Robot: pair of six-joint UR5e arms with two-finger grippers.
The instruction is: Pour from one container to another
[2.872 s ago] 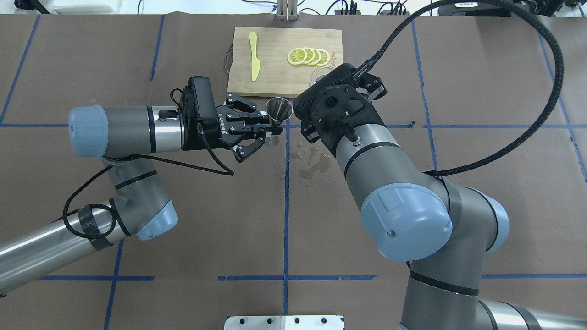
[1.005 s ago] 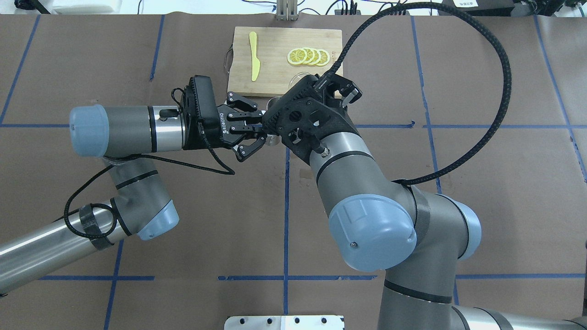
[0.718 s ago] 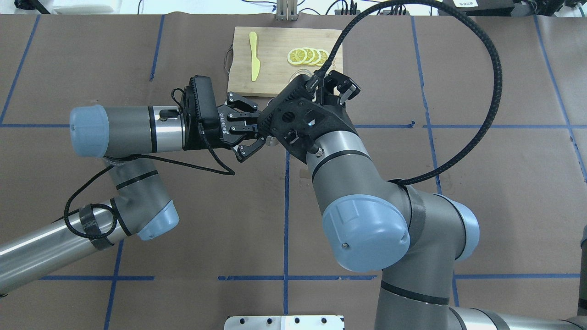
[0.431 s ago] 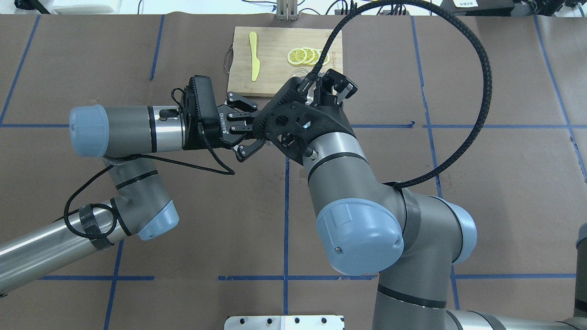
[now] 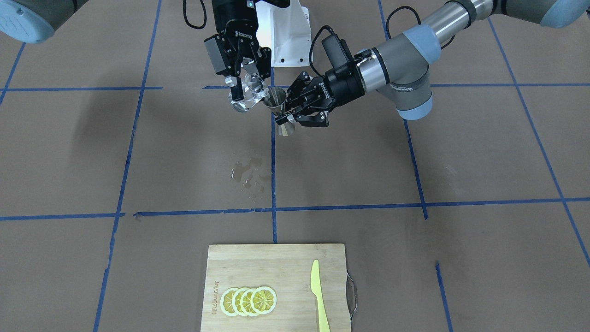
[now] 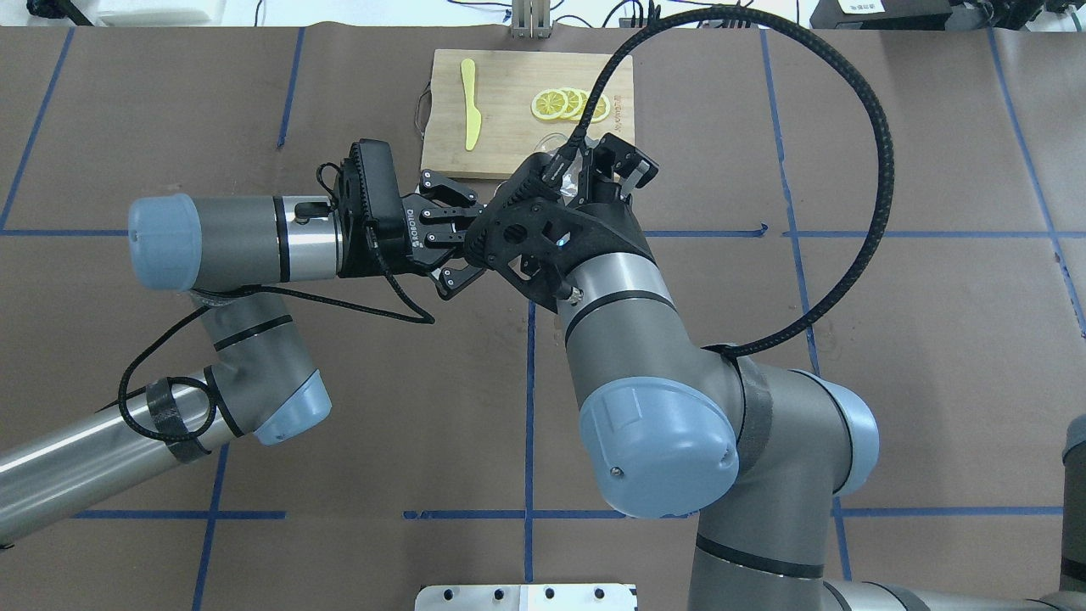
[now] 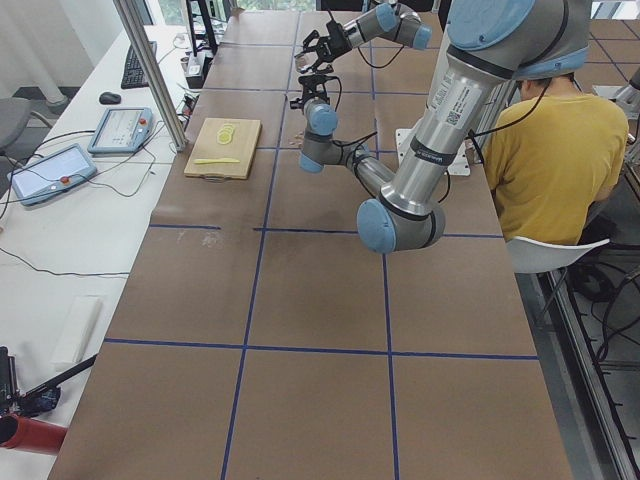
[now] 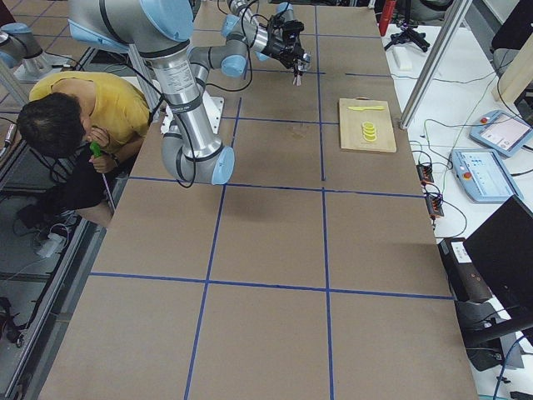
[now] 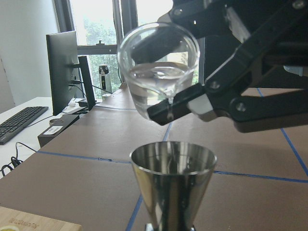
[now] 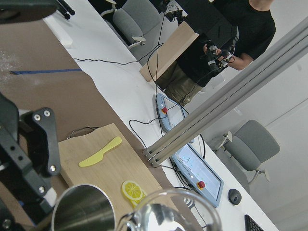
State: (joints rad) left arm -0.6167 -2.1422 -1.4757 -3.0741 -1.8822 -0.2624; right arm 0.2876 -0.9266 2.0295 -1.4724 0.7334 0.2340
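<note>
Left gripper [image 5: 286,115]: fingers closed on the narrow waist of the steel jigger [image 5: 278,106]; jigger held upright, clear of the worktop [image 5: 415,161], roughly midway between its left and right ends; upper cone open to the top.

Right gripper [image 5: 247,87]: comes down from above, fingers clamped on the wall of the glass cup [image 5: 246,96]; cup tilted, pouring lip turned toward the jigger; cup just beside and slightly higher than the jigger's upper rim, the two apart.

Left wrist view: cup about half full of clear liquid, level near the lip; a thin thread of liquid [image 9: 169,108] falls from the lip into the jigger's mouth.

Overhead view: the right wrist covers the jigger and most of the cup; the fit of lip to rim cannot be read from there.

Wet patch [image 5: 249,173] on the brown paper, near the centre of the worktop, on the operators' side of the held jigger.

Bamboo cutting board [image 5: 276,258] at the middle of the worktop's edge farthest from the robot; on it a fan of lemon slices [image 5: 249,300] and a yellow plastic knife [image 5: 319,295], apart from each other.

Person in a yellow shirt [image 7: 555,150] seated at the robot's side of the worktop.
</note>
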